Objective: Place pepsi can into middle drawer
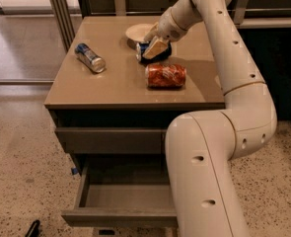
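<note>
The pepsi can [142, 50], dark blue with a silver end, lies on the cabinet top just in front of a white bowl. My gripper [153, 48] is down on the can and hides most of it, reaching in from the right. The middle drawer [118, 217] is pulled open low on the cabinet front, and its smooth grey floor is bare. My arm's big white links cover the drawer's right part.
A slimmer blue-and-silver can [90, 57] lies at the top's left. An orange can [165, 75] lies on its side just in front of my gripper. The white bowl [136, 31] stands behind it. A shut drawer front [110, 140] sits above the open one.
</note>
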{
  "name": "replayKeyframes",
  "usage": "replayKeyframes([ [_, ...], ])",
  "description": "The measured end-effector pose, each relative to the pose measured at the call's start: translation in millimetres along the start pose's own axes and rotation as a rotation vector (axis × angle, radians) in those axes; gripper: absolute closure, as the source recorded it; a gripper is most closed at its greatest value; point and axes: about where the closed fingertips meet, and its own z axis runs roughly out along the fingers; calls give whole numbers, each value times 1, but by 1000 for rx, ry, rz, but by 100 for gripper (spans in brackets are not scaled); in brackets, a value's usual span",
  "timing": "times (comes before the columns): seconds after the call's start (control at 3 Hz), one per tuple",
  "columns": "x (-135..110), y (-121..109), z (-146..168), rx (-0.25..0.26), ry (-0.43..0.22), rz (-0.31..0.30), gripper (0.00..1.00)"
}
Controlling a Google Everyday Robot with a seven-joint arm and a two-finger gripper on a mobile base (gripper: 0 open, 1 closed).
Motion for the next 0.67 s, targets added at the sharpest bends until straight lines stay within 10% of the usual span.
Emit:
replayKeyframes([
  [0.67,0,0,0,0,0,0,100],
])
